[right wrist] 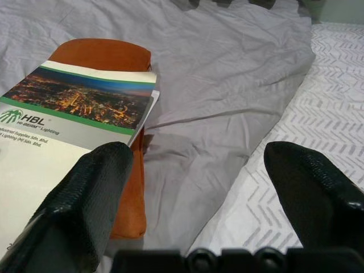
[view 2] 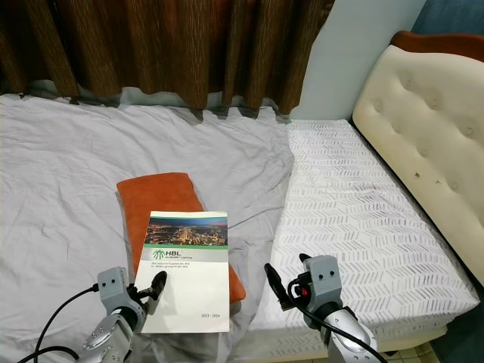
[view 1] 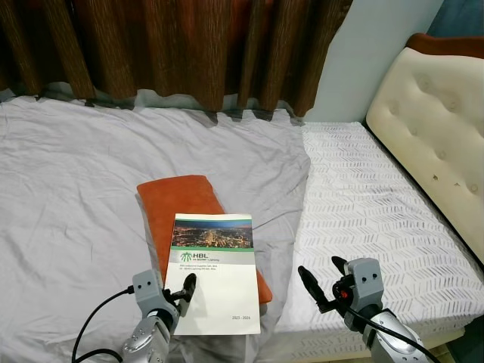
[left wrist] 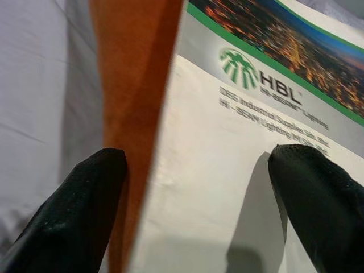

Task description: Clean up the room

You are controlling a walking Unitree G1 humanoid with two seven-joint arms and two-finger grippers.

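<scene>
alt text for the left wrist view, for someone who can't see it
The left gripper is open, its two black fingers straddling the left edge of a white HBL lighting catalogue seen close up. The catalogue lies on an orange cushion, with the grey bedsheet beside the cushion.

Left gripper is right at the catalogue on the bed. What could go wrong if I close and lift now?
The left gripper is open across the catalogue's left edge and the orange cushion beneath, so it might pinch both. Gripped at one edge, the thin catalogue may sag or fan open. The grey sheet is loose and could snag.
</scene>
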